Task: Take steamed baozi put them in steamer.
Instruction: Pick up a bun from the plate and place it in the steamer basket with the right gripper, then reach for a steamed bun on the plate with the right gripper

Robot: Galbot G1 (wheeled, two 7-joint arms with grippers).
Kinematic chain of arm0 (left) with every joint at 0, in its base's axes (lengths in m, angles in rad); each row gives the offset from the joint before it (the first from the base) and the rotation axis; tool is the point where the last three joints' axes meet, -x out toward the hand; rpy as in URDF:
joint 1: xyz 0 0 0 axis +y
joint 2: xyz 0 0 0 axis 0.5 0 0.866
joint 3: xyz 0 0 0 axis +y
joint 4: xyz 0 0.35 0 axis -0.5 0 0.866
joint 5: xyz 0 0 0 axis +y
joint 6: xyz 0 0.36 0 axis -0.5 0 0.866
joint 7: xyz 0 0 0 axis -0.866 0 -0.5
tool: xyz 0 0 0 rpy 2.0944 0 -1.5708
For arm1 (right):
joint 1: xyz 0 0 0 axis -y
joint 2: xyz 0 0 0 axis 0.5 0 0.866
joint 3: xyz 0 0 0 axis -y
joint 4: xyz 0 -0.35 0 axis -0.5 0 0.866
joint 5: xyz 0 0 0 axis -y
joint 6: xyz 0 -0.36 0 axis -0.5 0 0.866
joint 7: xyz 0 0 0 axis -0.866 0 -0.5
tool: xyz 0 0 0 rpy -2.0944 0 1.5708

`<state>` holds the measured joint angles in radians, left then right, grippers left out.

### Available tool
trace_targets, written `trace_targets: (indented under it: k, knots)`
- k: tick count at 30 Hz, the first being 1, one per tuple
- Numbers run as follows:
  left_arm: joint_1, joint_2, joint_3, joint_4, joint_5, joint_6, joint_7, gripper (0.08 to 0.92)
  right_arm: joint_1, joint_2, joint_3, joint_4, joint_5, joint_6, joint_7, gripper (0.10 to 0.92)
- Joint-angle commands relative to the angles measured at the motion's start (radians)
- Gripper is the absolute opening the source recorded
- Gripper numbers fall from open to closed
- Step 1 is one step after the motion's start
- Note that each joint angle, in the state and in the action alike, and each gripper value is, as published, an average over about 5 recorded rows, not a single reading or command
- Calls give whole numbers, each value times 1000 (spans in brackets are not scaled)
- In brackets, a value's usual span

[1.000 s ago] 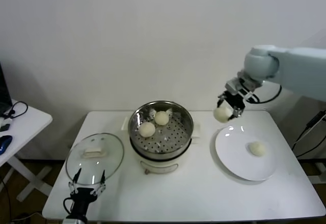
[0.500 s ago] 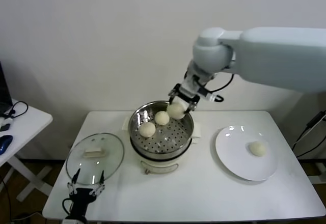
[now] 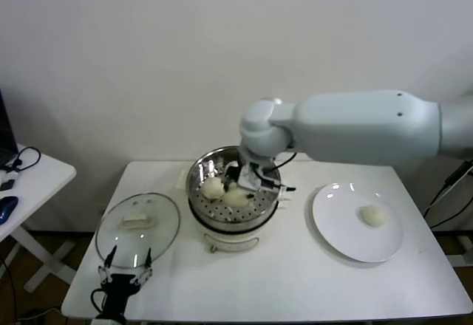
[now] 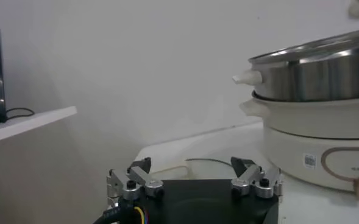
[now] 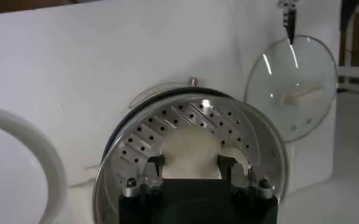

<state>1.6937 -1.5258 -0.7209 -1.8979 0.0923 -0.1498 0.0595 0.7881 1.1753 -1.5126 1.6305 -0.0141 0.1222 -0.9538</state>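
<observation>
A: While the right gripper grips a smooth cream-white dough bun inside the shiny round steel steamer, how should it let go?

B: Low, I'd say, on bare perforated floor near six o'clock, beside the resting bun. One waits on the flat white plate, three o'clock. The left gripper idles open at the counter's front edge.

My white table against a pale wall, the steamer on its cream cooker base at centre, a round glass lid lying flat to my left, a white plate resting to my right
</observation>
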Motion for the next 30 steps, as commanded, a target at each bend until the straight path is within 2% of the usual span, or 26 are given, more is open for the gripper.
trace_targets:
  k: [1, 13, 16, 21, 24, 26, 30]
  knots:
    - [0, 2, -1, 6, -1, -4, -1, 823, -148, 43, 12, -38, -151, 3, 10, 611]
    - [-7, 3, 0, 10, -3, -3, -1, 823, -182, 68, 31, -75, -193, 9, 29, 611]
    - [-7, 4, 0, 9, -3, -2, -1, 823, -170, 64, 40, -76, -179, 21, 34, 636]
    - [-6, 5, 0, 3, -3, -1, -1, 823, -116, 29, 74, -70, -95, 56, -8, 760]
    - [-4, 6, -1, -3, -2, -1, -1, 823, -58, -14, 98, -73, -58, 77, -47, 807]
    - [-3, 8, -2, -7, -1, -1, -1, 823, 6, -53, 86, -80, 15, 82, -80, 819]
    - [-1, 10, -4, -10, -2, -1, -1, 823, 184, -132, -40, -111, 253, 68, -142, 822]
